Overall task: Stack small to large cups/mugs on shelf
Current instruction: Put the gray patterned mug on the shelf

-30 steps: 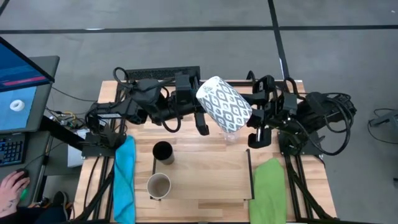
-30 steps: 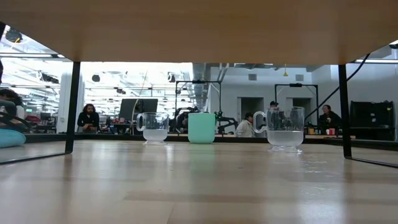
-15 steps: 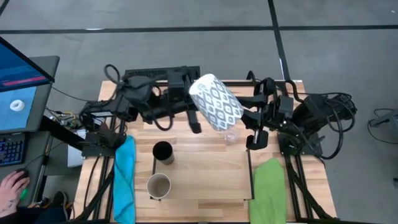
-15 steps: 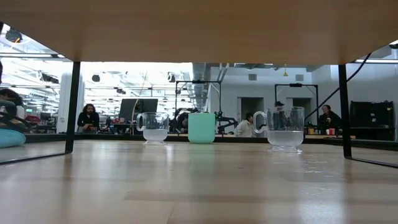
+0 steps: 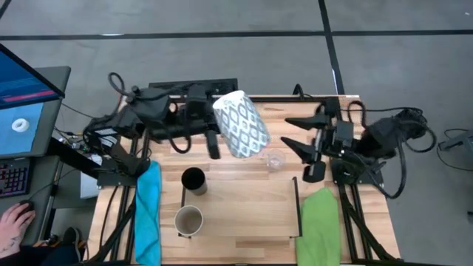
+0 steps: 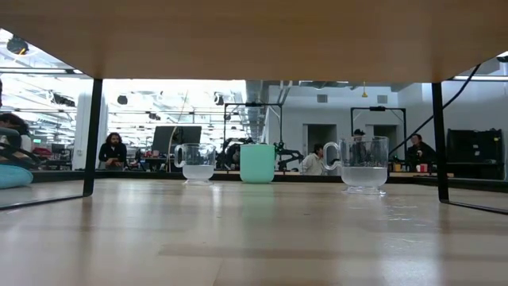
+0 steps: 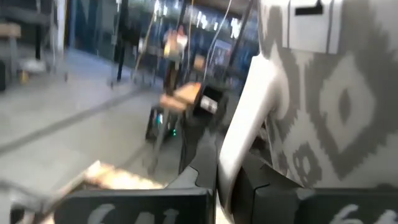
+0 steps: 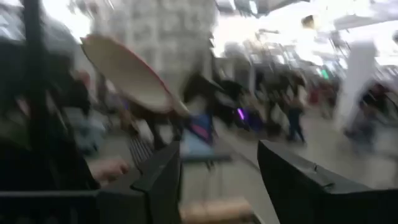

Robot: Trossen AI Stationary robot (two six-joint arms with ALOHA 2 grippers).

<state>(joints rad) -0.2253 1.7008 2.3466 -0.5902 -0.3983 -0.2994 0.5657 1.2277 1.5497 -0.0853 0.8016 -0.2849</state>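
A white mug with a grey diamond pattern (image 5: 242, 124) hangs high over the far part of the table, tilted, in my left gripper (image 5: 213, 140), which is shut on it. My right gripper (image 5: 293, 135) is open and stands apart to the mug's right; its wrist view shows one round end of the mug (image 8: 127, 73). A black tumbler (image 5: 194, 179) and a beige mug (image 5: 188, 219) stand on the light-wood shelf (image 5: 244, 214), and a clear glass on the table beyond it. In the low view, two clear handled glasses (image 6: 194, 164) (image 6: 363, 163) and a mint cup (image 6: 257, 163) stand beyond the shelf's underside. My left gripper holds the patterned mug by its white handle (image 7: 247, 127), pinched between the two fingers (image 7: 205, 177). The mug's body (image 7: 336, 106) sits beside the fingers. The mug is lifted clear of table and shelf, and tilted.
A blue cloth (image 5: 148, 210) lies along the shelf's left side and a green cloth (image 5: 319, 222) along its right. Black rails (image 6: 94, 135) carry the shelf. A monitor and a person's hand (image 5: 15, 222) show left of the table. People stand in the room behind.
My left arm has drawn back toward the table's left and far edge, carrying the patterned mug with it away from the right gripper. My right gripper has opened wider. The cups on the shelf have stayed in place.
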